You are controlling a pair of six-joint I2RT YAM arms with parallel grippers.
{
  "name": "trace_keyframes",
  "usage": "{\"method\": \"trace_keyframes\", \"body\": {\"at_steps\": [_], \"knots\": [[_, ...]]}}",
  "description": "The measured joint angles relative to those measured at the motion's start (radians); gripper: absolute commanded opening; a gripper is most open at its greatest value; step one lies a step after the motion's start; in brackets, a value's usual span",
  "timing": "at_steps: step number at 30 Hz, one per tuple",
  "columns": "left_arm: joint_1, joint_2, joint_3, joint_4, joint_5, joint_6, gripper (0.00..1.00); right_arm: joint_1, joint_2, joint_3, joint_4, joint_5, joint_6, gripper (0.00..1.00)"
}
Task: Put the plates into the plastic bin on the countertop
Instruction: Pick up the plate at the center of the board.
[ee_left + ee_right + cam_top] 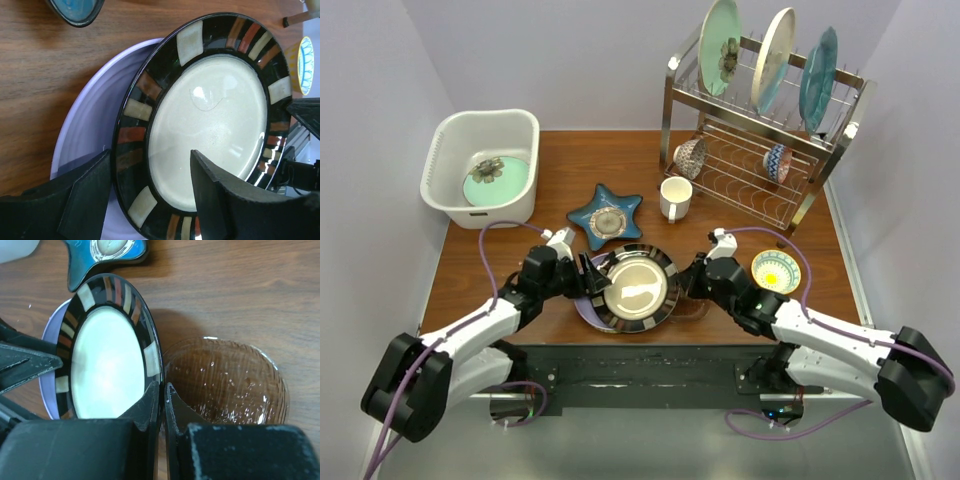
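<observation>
Black-rimmed cream plate (636, 288) lies near the front middle of the tabletop (610, 160), resting on a lavender plate (95, 125) that pokes out beneath it on the left; it looks tipped rather than flat, its right edge raised; the right jaws are pinched shut on that right rim, which runs straight into the slit between the fingers; the left jaws stand about half open with the plate's left rim in the gap between them, nothing gripped yet as far as I can see; so the plate sits squarely between the two arms, held on one side only; a clear glass dish (225, 380) sits just beside it on the right; the plastic bin (445, 170) is well apart at the far left corner, with a pale green flower plate (498, 180) already inside; that puts the bin on the left arm's (490, 320) side, so I'd judge the left jaws must close on the rim before the plate can travel back and leftward
</observation>
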Motion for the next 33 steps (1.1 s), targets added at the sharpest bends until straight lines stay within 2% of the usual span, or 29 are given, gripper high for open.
{"method": "trace_keyframes", "body": {"at_steps": [6, 17, 23, 24, 26, 27, 28, 33], "knots": [[0.002, 0.043, -0.016, 0.090, 0.043, -0.035, 0.65, -0.008, 0.036, -0.002, 0.025, 0.008, 0.000, 0.00], [0.005, 0.053, -0.098, 0.224, 0.114, -0.097, 0.50, -0.013, 0.126, -0.002, 0.070, -0.029, -0.002, 0.00], [0.006, 0.042, -0.119, 0.230, 0.118, -0.107, 0.31, -0.016, 0.131, -0.002, 0.066, -0.031, -0.006, 0.00], [0.006, 0.040, -0.121, 0.227, 0.119, -0.109, 0.22, -0.016, 0.131, -0.002, 0.065, -0.031, -0.008, 0.00], [0.009, 0.031, -0.121, 0.229, 0.128, -0.131, 0.14, -0.017, 0.131, -0.004, 0.054, -0.030, -0.012, 0.00], [0.010, 0.022, -0.119, 0.238, 0.138, -0.140, 0.04, -0.018, 0.132, -0.008, 0.043, -0.030, -0.014, 0.00], [0.009, 0.012, -0.119, 0.246, 0.146, -0.141, 0.00, -0.018, 0.132, -0.013, 0.035, -0.031, -0.013, 0.00], [0.008, 0.002, -0.119, 0.240, 0.153, -0.151, 0.00, -0.017, 0.132, -0.017, 0.021, -0.040, -0.014, 0.00]]}}
